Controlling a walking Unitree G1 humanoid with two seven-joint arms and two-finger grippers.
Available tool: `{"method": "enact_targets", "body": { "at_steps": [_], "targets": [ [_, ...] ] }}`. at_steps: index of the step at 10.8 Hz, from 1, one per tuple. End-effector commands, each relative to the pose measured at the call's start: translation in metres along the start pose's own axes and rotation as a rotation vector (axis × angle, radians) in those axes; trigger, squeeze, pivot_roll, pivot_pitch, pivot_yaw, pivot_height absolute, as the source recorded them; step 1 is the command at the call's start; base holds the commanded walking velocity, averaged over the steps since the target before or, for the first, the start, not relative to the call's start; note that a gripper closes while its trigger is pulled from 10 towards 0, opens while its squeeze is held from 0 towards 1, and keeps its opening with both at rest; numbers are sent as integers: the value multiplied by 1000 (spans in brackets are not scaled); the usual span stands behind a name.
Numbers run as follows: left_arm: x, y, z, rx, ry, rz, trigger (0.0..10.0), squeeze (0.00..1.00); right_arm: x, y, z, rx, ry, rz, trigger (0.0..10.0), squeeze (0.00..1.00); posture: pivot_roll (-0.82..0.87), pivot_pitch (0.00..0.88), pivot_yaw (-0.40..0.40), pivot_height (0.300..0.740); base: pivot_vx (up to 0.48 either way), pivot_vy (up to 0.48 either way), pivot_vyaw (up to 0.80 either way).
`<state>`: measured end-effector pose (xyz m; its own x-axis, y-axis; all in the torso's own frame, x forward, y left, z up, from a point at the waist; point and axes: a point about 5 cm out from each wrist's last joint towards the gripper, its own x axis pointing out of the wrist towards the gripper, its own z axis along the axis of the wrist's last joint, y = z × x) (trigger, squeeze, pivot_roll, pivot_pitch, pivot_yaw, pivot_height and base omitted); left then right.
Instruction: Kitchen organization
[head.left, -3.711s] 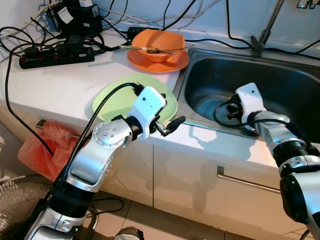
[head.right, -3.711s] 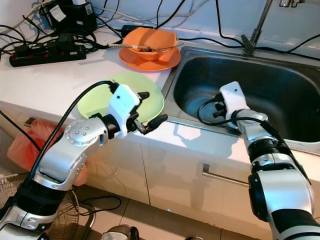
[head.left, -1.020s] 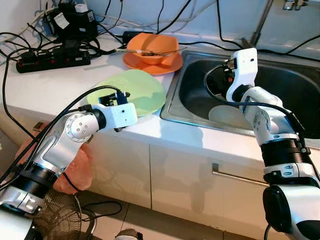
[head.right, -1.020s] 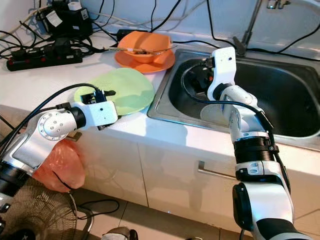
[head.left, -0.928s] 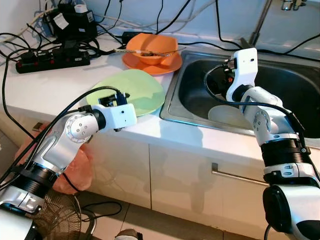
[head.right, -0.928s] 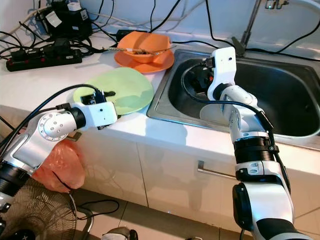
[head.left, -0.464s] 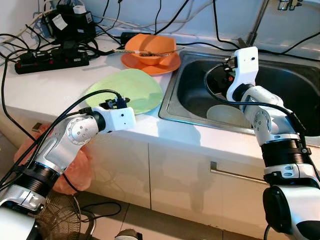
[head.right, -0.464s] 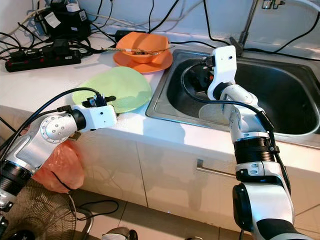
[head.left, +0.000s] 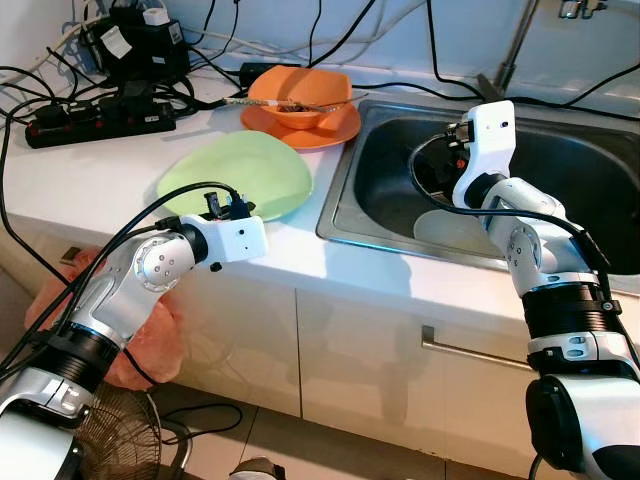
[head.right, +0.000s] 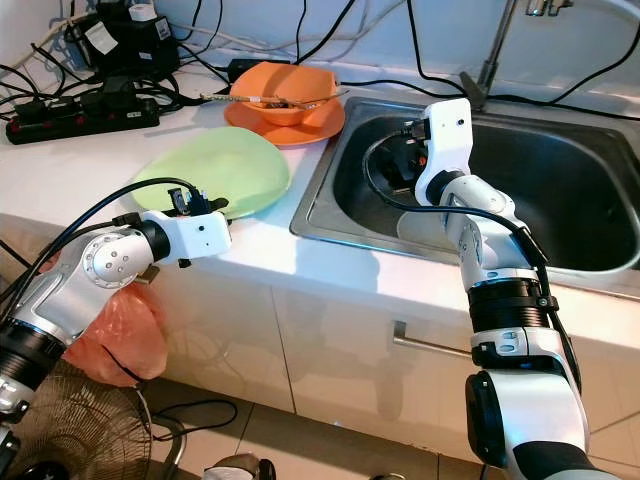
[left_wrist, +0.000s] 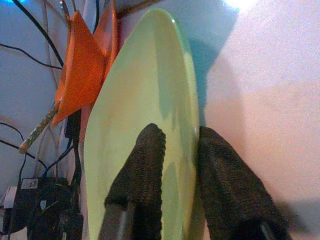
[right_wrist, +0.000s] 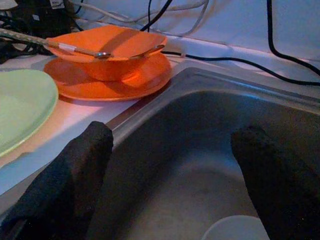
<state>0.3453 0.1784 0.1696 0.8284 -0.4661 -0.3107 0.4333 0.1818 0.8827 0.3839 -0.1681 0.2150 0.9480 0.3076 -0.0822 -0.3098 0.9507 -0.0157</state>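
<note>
The green plate (head.left: 240, 173) lies left of centre in the left eye view on the white counter (head.left: 110, 165), its near rim close to the counter's front edge and its right rim just short of the sink (head.left: 400, 150) lip. The left gripper (left_wrist: 177, 150) has closed down on that near rim: in the left wrist view one finger (left_wrist: 142, 165) lies on the plate's upper face and the other sits at its edge against the counter, with only the rim's thickness between them. The right gripper (right_wrist: 170, 150) hangs spread wide above the sink's left part at centre right of the frame, gripping nothing; open basin shows between its fingers (right_wrist: 75, 170). A white plate (head.left: 450, 228) lies on the sink floor below it. At upper centre an orange bowl (head.left: 300, 92) sits on an orange plate (head.left: 300, 125) near the sink's back left corner, a utensil (right_wrist: 75, 48) across the bowl. A black power strip (head.left: 95, 115) and cables (head.left: 30, 85) crowd the upper left. Bare counter lies between strip and green plate, and between the plate and the orange set
</note>
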Motion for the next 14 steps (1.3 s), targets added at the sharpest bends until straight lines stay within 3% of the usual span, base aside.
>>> {"method": "enact_targets", "body": {
  "at_steps": [1,7,9,12,14],
  "targets": [
    [0,7,0,12,0,33,0,0,0,1,2,14,-1,8,10000,0,243,47,22,740,0,0,0],
    [1,10,3,44,-39,101,0,0,1,3,1,19,3,13,10000,0,245,44,24,740,0,0,0],
    [-4,17,15,91,-104,210,0,0,0,3,0,19,3,15,10000,0,245,42,23,740,0,0,0],
    [-14,6,34,151,-185,341,0,0,2,6,3,57,11,79,10000,0,254,35,21,740,0,0,0],
    [-16,-5,54,140,-261,380,0,0,2,6,13,127,2,133,10000,0,254,29,20,740,0,0,0]
  ]
}}
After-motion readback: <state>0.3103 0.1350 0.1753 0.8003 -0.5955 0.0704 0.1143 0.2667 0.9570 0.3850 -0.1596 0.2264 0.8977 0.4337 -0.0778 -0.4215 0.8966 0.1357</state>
